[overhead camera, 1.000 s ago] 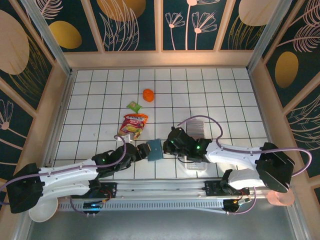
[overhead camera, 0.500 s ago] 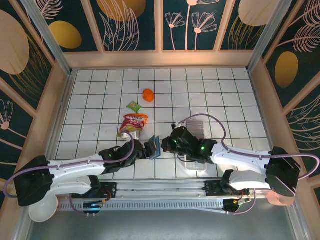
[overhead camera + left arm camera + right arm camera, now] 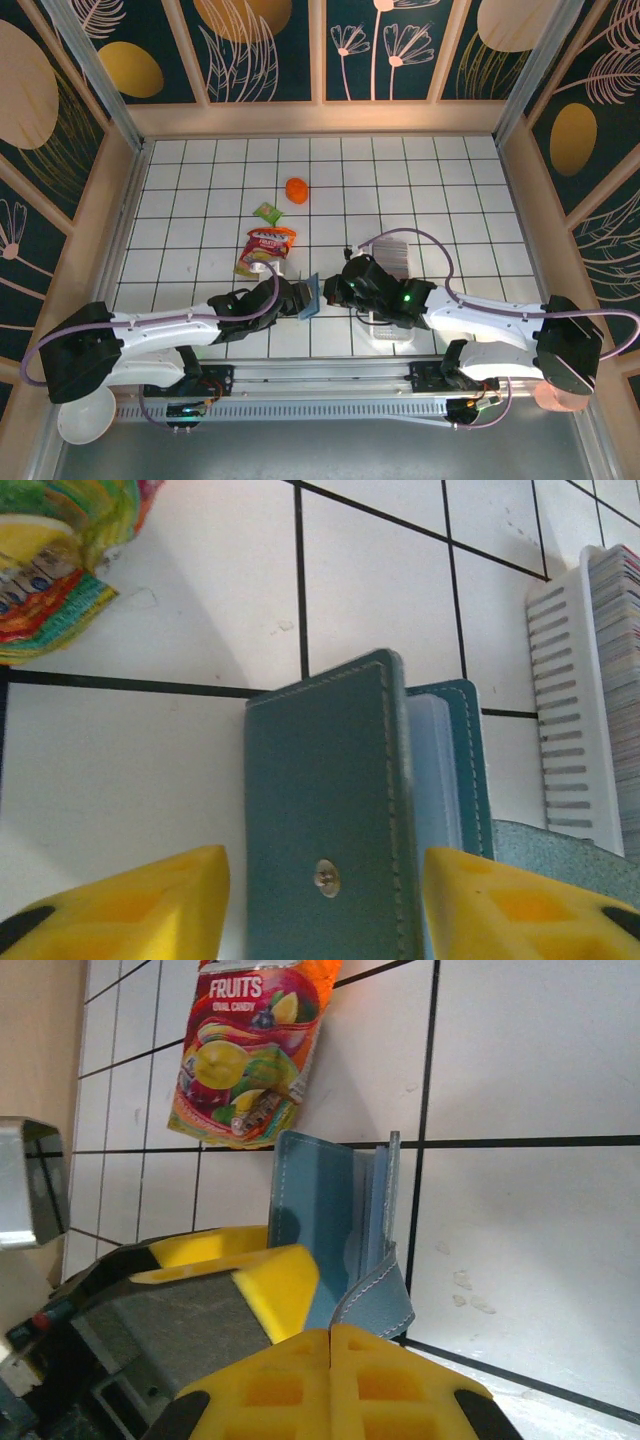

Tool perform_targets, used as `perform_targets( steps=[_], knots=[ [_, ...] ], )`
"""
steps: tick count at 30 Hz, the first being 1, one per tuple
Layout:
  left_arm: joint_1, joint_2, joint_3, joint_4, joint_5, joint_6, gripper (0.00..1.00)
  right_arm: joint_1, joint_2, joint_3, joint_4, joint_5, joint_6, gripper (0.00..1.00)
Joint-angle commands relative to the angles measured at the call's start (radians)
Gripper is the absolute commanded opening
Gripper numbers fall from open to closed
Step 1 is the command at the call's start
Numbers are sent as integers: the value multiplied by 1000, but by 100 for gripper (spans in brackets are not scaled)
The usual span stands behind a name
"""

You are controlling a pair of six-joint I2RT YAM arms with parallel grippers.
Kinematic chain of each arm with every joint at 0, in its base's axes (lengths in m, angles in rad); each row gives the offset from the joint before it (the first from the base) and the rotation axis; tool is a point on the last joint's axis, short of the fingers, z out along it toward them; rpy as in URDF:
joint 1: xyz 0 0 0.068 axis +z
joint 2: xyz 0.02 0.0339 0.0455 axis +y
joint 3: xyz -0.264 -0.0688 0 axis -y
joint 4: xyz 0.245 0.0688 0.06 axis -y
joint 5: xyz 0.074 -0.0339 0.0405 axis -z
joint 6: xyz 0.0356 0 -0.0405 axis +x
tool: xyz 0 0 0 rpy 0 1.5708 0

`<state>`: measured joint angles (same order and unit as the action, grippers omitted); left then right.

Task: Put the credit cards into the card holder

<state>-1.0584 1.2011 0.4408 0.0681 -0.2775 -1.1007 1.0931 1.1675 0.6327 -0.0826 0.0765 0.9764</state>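
Both hands flank the card holder [image 3: 308, 296]: left hand [image 3: 320, 885] parted astride it, right hand [image 3: 330, 1335] clenched, seemingly nipping its flap; credit cards [image 3: 618, 680] lie rightward.

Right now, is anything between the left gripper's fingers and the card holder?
Nothing visible. The card holder sits between the left gripper's open yellow fingers, with only bare table showing in the gap on one side.
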Motion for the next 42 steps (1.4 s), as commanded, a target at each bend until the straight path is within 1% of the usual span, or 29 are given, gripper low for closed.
perform_targets(
  steps=[1,2,4,6,11,15,20,22,24,27,28,29,33,34,36,38,42],
  knots=[
    [8,-41,-25,-29,-42,-20,39,5,-16,-4,-51,60,16,0],
    [10,-51,-35,-27,-43,-26,36,5,-14,-7,-52,64,17,0],
    [9,-67,-64,-20,-37,-39,26,1,-9,-17,-57,68,22,0],
    [9,-73,-87,-13,-28,-43,24,-5,-2,-22,-62,70,23,0],
    [10,-107,-129,-53,-35,-67,16,-23,19,-35,-99,88,25,0],
    [9,-162,-205,-7,-7,-74,12,-37,46,-47,-122,99,27,0],
    [9,-208,-250,2,20,-54,11,-47,58,-69,-130,101,30,0],
    [9,-224,-268,18,28,-53,9,-47,62,-75,-131,99,35,0],
    [9,-237,-290,54,41,-53,6,-47,60,-77,-129,93,33,0],
    [9,-245,-310,121,82,-47,6,-47,51,-66,-141,92,20,0],
    [9,-244,-312,134,95,-44,5,-45,47,-59,-151,94,14,2],
    [9,-244,-311,150,109,-38,3,-43,40,-48,-166,101,5,7],
    [9,-245,-304,176,140,-17,1,-37,14,25,-281,152,-27,37],
    [9,-245,-303,179,144,-14,1,-35,11,47,-314,168,-34,39],
    [9,-241,-303,183,144,-14,1,-25,1,99,-379,201,-49,41],
    [9,-232,-302,187,145,-15,1,-14,-5,134,-391,195,-69,41],
    [9,-220,-297,189,147,-19,0,21,38,186,-332,155,-93,34]
  ],
)
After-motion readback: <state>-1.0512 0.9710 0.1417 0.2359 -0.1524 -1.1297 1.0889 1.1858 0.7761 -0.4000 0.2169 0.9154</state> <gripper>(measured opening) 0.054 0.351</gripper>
